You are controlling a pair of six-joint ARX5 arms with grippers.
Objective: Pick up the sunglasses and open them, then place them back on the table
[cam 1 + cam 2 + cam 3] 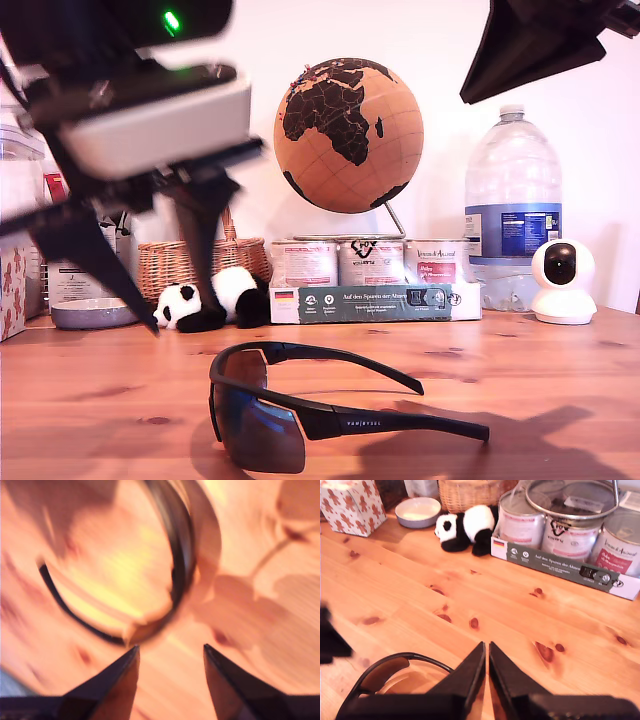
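The sunglasses rest on the table at the front centre of the exterior view. Their frame is black, the lenses dark, and both arms stretch out toward that view's right. My first gripper hangs blurred above the table at the exterior view's left, open and holding nothing. The first wrist view is smeared: its fingertips stand apart just short of a lens of the sunglasses. My second gripper is shut on nothing, with the sunglasses beside it. The second arm is high at the exterior view's right.
Along the back stand a panda toy, a wicker basket, a tray of cans under a cork globe, a water bottle and a white camera. A bowl and gingerbread-print box sit beyond.
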